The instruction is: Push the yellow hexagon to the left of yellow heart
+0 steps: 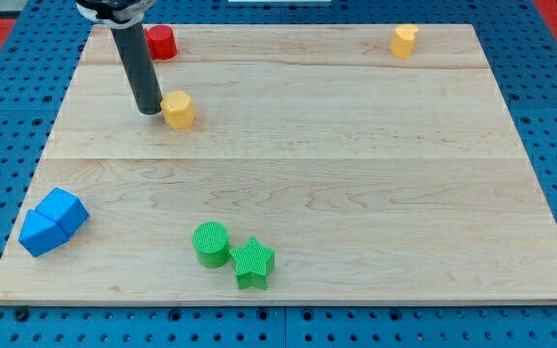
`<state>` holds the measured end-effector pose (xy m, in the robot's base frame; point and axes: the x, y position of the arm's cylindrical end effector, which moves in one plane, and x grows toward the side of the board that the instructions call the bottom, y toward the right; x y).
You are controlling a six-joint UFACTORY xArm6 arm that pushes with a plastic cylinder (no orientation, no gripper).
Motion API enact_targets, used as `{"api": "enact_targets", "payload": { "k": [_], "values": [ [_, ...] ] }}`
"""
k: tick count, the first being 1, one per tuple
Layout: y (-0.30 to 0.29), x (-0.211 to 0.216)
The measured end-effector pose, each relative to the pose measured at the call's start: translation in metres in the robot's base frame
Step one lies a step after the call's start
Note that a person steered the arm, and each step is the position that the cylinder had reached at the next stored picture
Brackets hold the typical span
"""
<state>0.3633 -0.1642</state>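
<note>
Wooden board [356, 174]: my tip [151, 112] touching yellow hexagon [178, 109] left side; yellow heart [404, 41] far right; no fingers.

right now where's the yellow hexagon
The yellow hexagon sits in the board's upper left part in the camera view, just right of my tip, below and right of the red cylinder.

A single camera looks down obliquely from beyond the near edge of the wooden board [356, 174], facing the far edge, framing the whole board at moderate range.
</note>
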Motion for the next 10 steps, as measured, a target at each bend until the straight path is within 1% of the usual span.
{"api": "enact_targets", "payload": {
  "k": [1,2,3,4,5,6,7,8,9,10],
  "values": [
    [0.026,0.0],
    [0.089,-0.002],
    [0.119,0.01],
    [0.127,0.022],
    [0.16,0.03],
    [0.183,0.001],
    [0.209,-0.011],
    [0.229,-0.011],
    [0.237,-0.028],
    [0.233,-0.049]
  ]
}}
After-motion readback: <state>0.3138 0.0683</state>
